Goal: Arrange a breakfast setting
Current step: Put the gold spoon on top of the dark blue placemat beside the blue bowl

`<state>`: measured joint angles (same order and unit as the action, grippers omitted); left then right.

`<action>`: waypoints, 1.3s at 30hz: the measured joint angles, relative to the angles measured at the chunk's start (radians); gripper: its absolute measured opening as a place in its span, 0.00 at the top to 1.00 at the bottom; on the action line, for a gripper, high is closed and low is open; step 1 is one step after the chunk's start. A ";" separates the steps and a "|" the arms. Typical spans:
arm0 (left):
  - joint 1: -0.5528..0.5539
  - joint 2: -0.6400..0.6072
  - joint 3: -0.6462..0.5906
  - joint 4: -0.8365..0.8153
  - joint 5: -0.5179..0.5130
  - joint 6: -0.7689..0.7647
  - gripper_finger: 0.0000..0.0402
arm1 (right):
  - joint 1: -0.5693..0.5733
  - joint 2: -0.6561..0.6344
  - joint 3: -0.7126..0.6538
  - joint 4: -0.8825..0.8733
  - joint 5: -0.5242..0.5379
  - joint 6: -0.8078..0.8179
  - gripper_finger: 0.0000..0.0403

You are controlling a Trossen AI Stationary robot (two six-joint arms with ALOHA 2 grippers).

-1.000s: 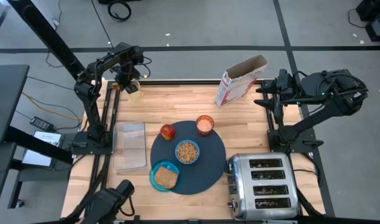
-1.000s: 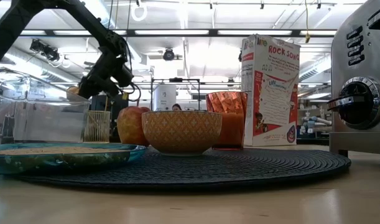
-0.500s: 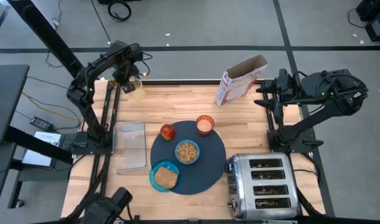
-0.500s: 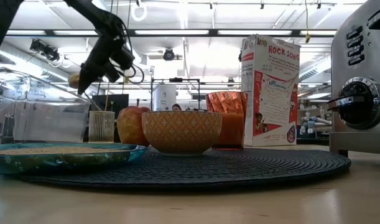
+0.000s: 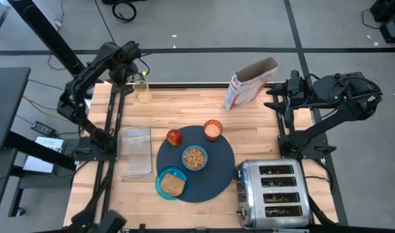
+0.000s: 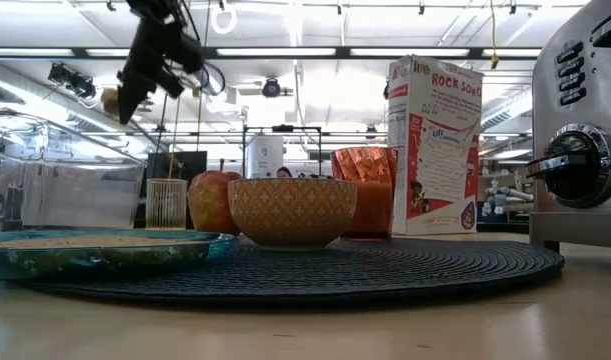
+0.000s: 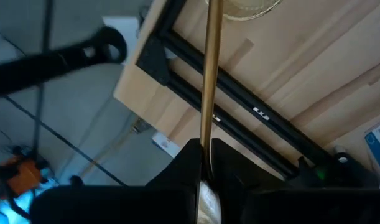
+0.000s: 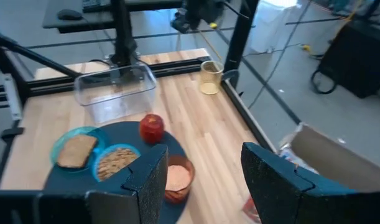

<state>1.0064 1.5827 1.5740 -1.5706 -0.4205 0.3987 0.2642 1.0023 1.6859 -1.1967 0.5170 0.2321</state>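
Note:
My left gripper (image 5: 134, 71) is raised over the table's far left corner, shut on a slim gold spoon (image 7: 209, 74). The spoon's handle slants down toward a small pale holder cup (image 5: 144, 96). On the dark round mat (image 5: 220, 175) stand the bowl (image 5: 194, 158), the orange cup (image 5: 213, 130) and the teal plate (image 5: 162, 182) with toast (image 5: 174, 186). The apple (image 5: 174, 136) sits at the mat's far left rim. My right gripper (image 8: 202, 180) waits open, high at the far right by the cereal box (image 5: 249, 83). My left gripper pinches the spoon's handle (image 7: 205, 140) between its two fingers, close to the bowl end (image 6: 110, 100), which sticks out behind the fingers. The fingers slant steeply down and lie along the spoon. The handle points down toward the holder cup; its far end is out of the wrist view.
A clear rectangular tray (image 5: 134, 151) lies left of the mat, and a chrome toaster (image 5: 273, 194) stands at the near right. Black frame rails (image 5: 116, 123) run along the table's left, right and far edges. Bare wood lies between the holder cup and the cereal box.
My left gripper has risen and drawn back toward the table's far left corner, tipping as it went. It has stayed shut on the spoon and pulled it up out of the holder cup, which has shifted slightly to the right.

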 joint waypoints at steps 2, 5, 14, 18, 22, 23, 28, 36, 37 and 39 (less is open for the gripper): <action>-0.024 -0.046 0.000 0.000 -0.008 0.013 0.91 | 0.000 0.001 0.000 0.000 0.022 -0.009 0.48; -0.069 -0.117 0.000 -0.001 -0.013 0.017 0.91 | 0.000 0.006 0.000 0.006 0.055 -0.031 0.48; -0.417 -0.306 0.000 0.045 -0.017 0.110 0.92 | -0.067 0.056 0.000 0.142 0.059 -0.114 0.46; -0.653 -0.322 0.000 0.122 -0.136 0.050 0.92 | -0.100 0.119 0.000 0.183 -0.005 -0.167 0.46; -0.889 -0.291 0.000 0.210 -0.309 0.040 0.92 | -0.112 0.205 0.000 0.252 -0.102 -0.209 0.46; -0.939 -0.275 0.000 0.233 -0.361 0.058 0.92 | -0.112 0.227 0.000 0.266 -0.112 -0.221 0.46; -1.120 -0.196 -0.001 0.375 -0.580 0.241 0.92 | -0.108 0.328 0.000 0.344 -0.126 -0.238 0.45; -1.200 -0.098 -0.001 0.669 -0.779 0.573 0.92 | -0.112 0.497 0.000 0.545 -0.062 -0.240 0.39; -1.208 -0.092 -0.001 0.711 -0.798 0.630 0.92 | -0.117 0.511 0.000 0.575 -0.063 -0.240 0.39; -1.232 -0.088 -0.002 0.782 -0.826 0.756 0.92 | -0.129 0.534 0.000 0.614 -0.065 -0.239 0.40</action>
<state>-0.2252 1.4944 1.5724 -0.7888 -1.2460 1.1546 0.1348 1.5359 1.6859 -0.5824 0.4519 -0.0069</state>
